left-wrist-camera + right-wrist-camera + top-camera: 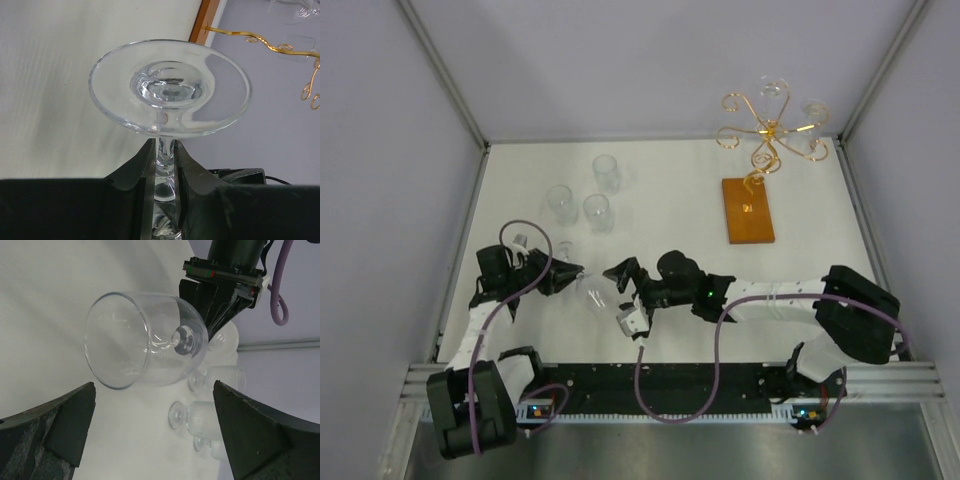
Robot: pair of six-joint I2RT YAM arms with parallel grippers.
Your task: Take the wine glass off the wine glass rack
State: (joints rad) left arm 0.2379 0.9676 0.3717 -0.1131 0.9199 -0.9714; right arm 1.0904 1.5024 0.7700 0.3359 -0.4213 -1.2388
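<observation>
Left wrist view shows the left fingers (135, 172) drawn narrow and pinching the thin stem of the wine glass (170, 87), its round foot just beyond their tips. The glass lies sideways above the table (670, 200), held by the stem alone, so my worry is that the heavier bowl could twist or slide in that small pinch and drop. Three other glasses (597, 210) stand just beyond the fingers, near enough to be struck. To the right, the right fingers (65, 425) stand wide with nothing in them. The bowl's open mouth faces them, just ahead of their tips and not touching. Closing hard on that thin wall could crack it. The wine glass rack (770, 135) stands well apart from both.
</observation>
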